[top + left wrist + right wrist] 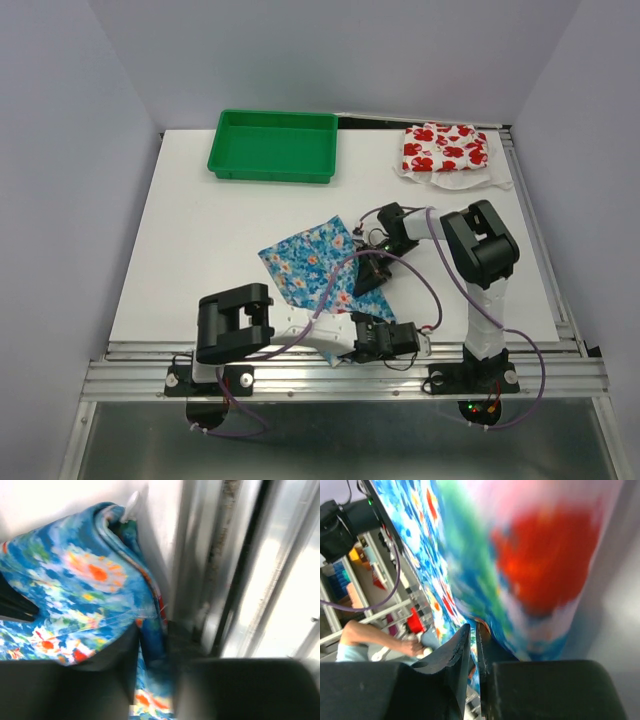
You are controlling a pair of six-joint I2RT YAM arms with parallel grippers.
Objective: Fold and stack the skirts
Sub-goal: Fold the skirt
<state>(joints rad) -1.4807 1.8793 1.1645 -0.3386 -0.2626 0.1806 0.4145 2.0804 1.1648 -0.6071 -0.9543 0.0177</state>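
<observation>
The blue skirt [308,262] with small white and orange flowers lies rumpled in the middle of the white table [200,250]. Its near corner runs down to the front edge. My left gripper [385,340] is low at that front edge. In the left wrist view a fold of the blue skirt [85,590] fills the narrow gap of the left gripper [152,637]. My right gripper [368,262] is at the skirt's right edge, its jaws pinched on a thin hem [475,627]. The white skirt with red flowers [445,150] lies folded at the back right.
A green plastic tray [273,168] stands at the back, left of centre. Metal rails [340,375] run along the table's front edge, right beside the left gripper. Purple cables [430,290] loop over the right half of the table.
</observation>
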